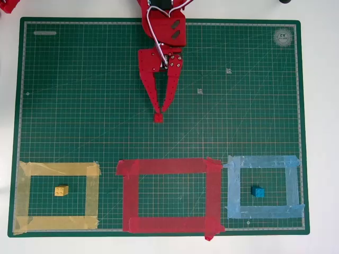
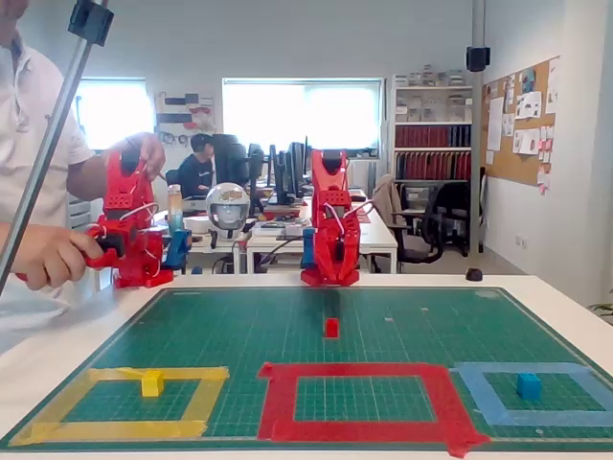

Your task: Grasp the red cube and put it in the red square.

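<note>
In the overhead view my red gripper points down the green mat, its two fingers drawn into a narrow V. Their tips meet in the air short of the tiny red cube, which lies at mid-mat, well above the red square. The fixed view shows the red cube low on the mat in front of the arm, a short way behind the red square. The inside of the red tape outline is bare mat.
A yellow block lies inside the yellow tape outline at the left. A blue block lies inside the light-blue tape outline at the right. The green mat ends at white table on all sides.
</note>
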Tool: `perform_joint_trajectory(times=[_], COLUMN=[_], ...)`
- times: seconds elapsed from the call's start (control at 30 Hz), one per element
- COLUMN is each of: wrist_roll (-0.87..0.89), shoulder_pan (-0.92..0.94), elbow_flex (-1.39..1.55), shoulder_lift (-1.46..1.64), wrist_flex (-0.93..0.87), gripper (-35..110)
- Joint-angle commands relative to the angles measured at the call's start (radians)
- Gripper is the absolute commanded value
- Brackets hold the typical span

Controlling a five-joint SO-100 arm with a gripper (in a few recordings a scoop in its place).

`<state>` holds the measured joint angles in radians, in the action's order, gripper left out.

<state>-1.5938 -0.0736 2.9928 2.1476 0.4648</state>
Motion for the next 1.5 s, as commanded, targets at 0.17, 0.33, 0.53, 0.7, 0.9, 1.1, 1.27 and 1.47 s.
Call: perform_joint_trajectory(times=[0.17,0.33,0.53,0.7,0.9,1.1,1.27,1.47], wrist_roll=[-0.020,-0.015,-0.015,-0.023,-0.023,-0.023,-0.023,-0.025], shoulder_pan=[-0.002,0.003,0.012,0.012,0.005,0.008,0.012,0.012], elbow_flex=[0.127,0.121,0.126,0.126,0.126,0.109,0.092,0.060], shoulder_lift=[0.005,-0.029,-0.106,-0.143,-0.181,-0.242,-0.287,-0.347], wrist_flex=[0.230,0.230,0.230,0.233,0.267,0.279,0.279,0.279], gripper=[-1,0,0,0,-1,0,10,16])
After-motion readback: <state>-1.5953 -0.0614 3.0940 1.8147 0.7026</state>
